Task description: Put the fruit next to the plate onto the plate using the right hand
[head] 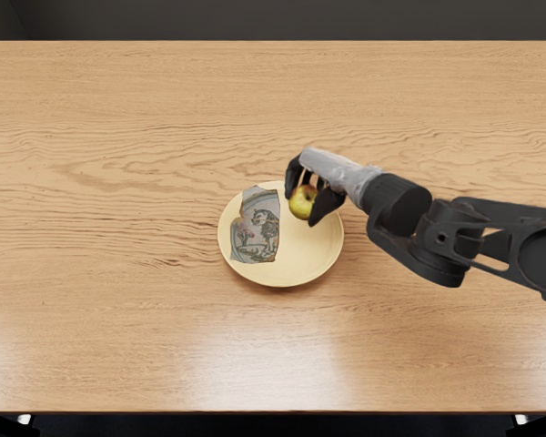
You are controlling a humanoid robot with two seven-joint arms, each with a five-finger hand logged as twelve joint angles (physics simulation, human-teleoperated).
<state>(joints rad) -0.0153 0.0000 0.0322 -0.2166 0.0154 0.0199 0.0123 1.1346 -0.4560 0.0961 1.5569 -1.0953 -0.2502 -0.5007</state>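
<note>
Over the plate (323, 259), the right hand (311, 194) grasps the fruit (301, 201) between curled fingers; small, round, firm and probably slippery, it seems best held around its middle.

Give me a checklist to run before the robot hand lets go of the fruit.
1. Right robot hand closed on the fruit: ok.
2. Fruit over the plate, inside its rim: ok.
3. Fruit resting on the plate's surface: cannot tell.
4. Patterned patch on the plate lies left of the fruit, not under it: ok.
5. Plate lying flat on the table: ok.
</note>
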